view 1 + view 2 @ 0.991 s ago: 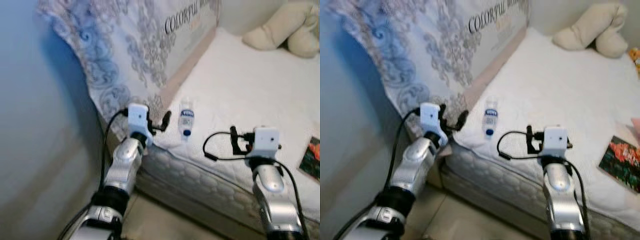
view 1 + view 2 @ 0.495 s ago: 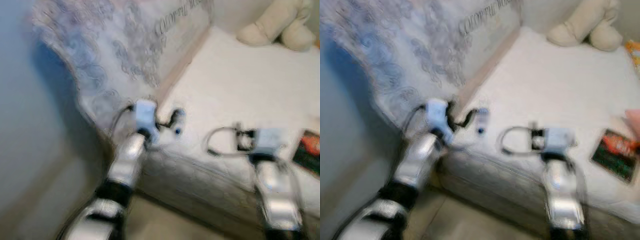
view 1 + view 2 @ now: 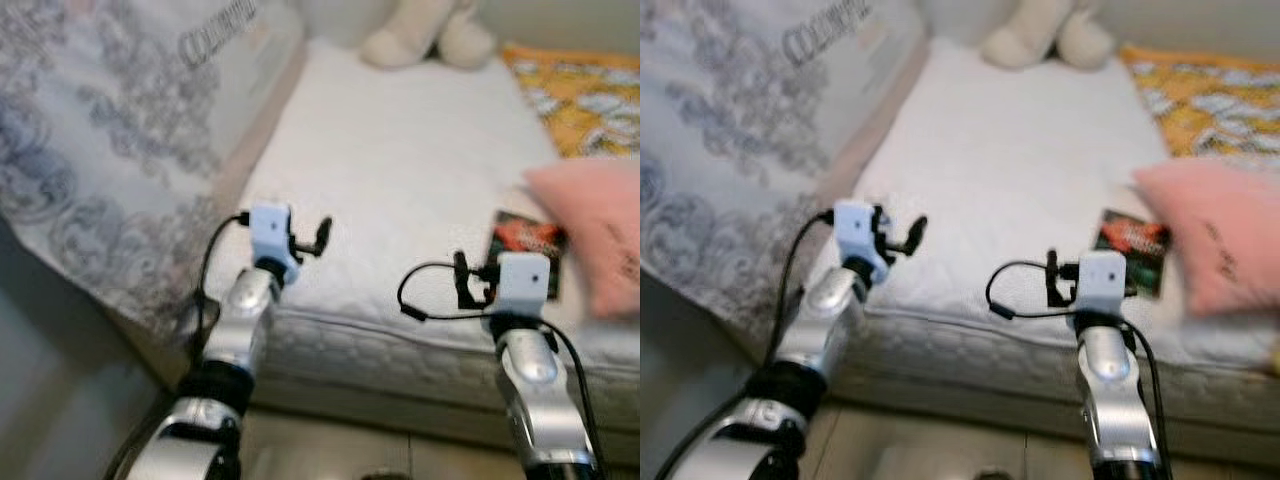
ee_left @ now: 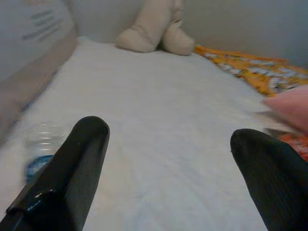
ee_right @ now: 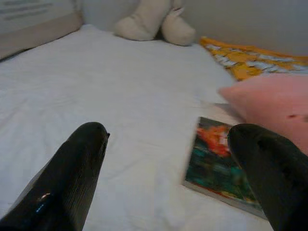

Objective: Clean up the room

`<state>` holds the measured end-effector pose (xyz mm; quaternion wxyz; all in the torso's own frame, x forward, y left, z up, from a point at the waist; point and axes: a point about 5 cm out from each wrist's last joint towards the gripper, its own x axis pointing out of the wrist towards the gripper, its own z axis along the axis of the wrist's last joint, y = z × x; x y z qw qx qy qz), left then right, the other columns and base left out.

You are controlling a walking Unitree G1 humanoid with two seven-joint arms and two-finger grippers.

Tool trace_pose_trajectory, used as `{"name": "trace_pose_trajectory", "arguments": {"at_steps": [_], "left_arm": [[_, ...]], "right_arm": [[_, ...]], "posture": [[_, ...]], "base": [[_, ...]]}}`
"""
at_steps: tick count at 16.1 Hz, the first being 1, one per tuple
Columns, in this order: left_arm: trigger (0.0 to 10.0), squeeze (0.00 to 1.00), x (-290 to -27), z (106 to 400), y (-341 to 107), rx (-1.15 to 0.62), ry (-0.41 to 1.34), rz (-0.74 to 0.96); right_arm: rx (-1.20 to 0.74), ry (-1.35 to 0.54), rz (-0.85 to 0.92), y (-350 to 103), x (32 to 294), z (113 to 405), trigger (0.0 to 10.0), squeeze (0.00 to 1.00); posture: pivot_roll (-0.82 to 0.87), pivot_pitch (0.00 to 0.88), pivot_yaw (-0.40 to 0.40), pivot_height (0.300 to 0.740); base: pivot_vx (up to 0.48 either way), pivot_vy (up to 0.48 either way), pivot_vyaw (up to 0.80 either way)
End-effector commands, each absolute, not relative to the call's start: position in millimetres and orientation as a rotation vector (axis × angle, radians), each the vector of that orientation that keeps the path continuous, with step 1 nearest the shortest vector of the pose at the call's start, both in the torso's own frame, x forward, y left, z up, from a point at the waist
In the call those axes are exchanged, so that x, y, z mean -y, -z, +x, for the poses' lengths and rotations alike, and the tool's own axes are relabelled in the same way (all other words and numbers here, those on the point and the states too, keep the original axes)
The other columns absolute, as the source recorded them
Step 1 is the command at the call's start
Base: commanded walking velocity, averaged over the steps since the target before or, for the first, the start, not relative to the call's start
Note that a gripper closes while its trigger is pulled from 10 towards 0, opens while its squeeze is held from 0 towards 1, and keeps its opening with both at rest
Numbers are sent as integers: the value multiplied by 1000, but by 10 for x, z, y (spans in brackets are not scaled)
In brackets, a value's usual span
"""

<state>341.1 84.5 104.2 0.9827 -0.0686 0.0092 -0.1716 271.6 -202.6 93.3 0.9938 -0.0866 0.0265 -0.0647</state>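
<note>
The white quilted mattress [image 3: 400,170] is the landmark here. Both silver arms reach over its near edge, which runs across the head views just beneath the two wrists.

The left gripper [image 3: 322,236] hangs above the mattress's near left corner, its two black fingers [image 4: 72,168] spread wide apart and holding nothing. Between and beyond them the wrist view shows a broad stretch of bare white sheet. A clear plastic water bottle with a blue label [image 4: 41,147] lies on the mattress just beside the left gripper's finger, close to the left edge of the mattress, where a grey swirl-patterned printed cover [image 3: 110,130] rises along that side.

The right gripper [image 3: 1050,278] hovers over the near edge towards the right of the mattress, fingers [image 5: 67,173] likewise parted and empty. A flat dark book with a red and green cover [image 5: 219,161] lies on the mattress just ahead of it, to the right. A soft pink pillow [image 3: 590,225] sits at the book's right, touching or overlapping its far corner.

At the far end of the mattress a cream plush toy [image 3: 425,30] rests against the wall, and an orange patterned blanket [image 3: 580,95] covers the far right corner. The middle of the mattress between the two grippers and the toy is plain sheet.
</note>
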Motion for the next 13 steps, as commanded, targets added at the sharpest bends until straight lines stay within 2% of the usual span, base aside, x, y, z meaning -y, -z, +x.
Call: {"name": "trace_pose_trajectory", "arguments": {"at_steps": [1,10,13], "left_arm": [[10000,0,-878,3438,-1049,-21,325,-132],[10000,0,-933,3503,-1105,-6,265,-119],[10000,0,-950,3509,-1108,-6,251,-123]], "right_arm": [[-34,116,-181,-976,2005,2732,10000,0],[-34,103,-189,-968,1994,2757,10000,0],[-38,98,-188,-954,1978,2742,10000,0]], "posture": [[-145,0,12,740],[-141,0,11,740],[-143,0,13,740]], "base": [[300,0,0],[465,0,0],[380,285,0]]}}
